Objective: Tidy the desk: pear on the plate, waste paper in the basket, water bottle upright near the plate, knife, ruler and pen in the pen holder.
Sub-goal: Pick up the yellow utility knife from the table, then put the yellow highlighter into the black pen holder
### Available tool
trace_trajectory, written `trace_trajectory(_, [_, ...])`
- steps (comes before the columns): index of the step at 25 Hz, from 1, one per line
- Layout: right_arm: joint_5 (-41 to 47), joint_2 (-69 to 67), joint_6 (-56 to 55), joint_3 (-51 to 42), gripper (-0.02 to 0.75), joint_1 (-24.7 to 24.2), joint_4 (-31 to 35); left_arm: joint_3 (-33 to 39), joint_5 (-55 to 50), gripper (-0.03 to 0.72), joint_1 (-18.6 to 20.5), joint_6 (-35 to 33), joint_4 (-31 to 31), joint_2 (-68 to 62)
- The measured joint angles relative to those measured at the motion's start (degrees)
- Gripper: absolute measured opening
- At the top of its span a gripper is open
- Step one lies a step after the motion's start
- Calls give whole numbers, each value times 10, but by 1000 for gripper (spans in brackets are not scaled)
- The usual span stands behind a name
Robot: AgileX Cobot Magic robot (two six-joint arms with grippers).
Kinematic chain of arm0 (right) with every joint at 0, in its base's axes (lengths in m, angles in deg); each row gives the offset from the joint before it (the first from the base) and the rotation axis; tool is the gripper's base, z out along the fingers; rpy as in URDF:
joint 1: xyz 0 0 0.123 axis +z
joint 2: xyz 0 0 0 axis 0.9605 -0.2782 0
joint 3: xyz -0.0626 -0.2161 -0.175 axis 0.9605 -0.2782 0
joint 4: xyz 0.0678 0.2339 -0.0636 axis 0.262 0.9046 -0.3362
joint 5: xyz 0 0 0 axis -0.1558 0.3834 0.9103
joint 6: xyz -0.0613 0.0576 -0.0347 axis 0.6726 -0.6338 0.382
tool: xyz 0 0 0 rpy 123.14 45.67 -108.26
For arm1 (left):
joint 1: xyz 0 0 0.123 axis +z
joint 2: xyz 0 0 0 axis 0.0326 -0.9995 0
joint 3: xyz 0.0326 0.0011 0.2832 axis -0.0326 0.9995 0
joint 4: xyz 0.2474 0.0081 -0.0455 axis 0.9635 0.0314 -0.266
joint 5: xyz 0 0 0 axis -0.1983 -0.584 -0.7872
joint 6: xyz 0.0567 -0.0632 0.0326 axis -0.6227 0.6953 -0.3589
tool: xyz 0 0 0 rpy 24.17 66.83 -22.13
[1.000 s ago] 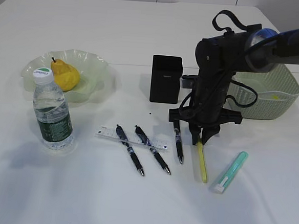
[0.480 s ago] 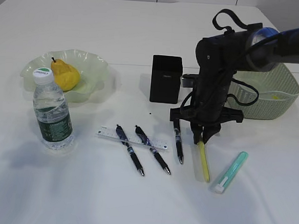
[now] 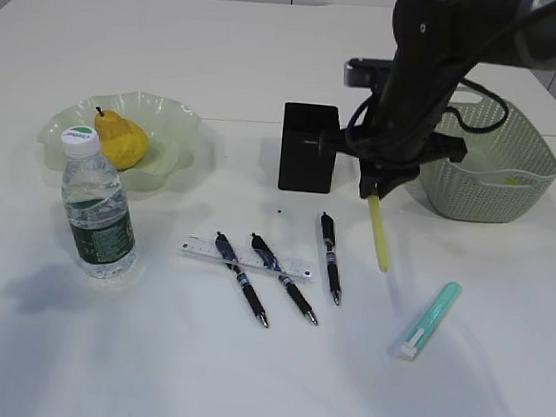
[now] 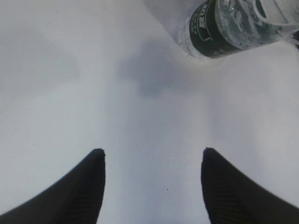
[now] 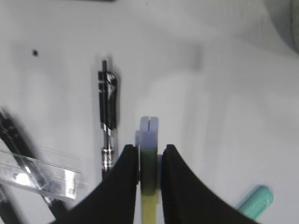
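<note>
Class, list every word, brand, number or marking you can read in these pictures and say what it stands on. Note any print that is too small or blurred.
Nothing can be read.
Water bottle dark green label: white print, too blurred.
Bottle cap: green mark, illegible.
Ruler: fine black markings, too small.
Pen holder: faint mark on the front, unreadable.

Right arm (image 3: 432, 57): matte black housing, looped black cables, a grey block near the wrist. Fingers (image 4: 88, 186): black, tapered, apparently finely ribbed.
</note>
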Motion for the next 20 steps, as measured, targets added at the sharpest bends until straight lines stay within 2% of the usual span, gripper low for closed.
trace_trajectory(9, [-75,13,48,98,90,0,0,0,0,457,0,0,0,0])
trace_trajectory(14, [-183,13,54,108,90,0,-3,0,0,457,0,0,2,0])
trace_trajectory(20, [-316,9,56,108,90,0,-44,0,0,457,0,0,5,0])
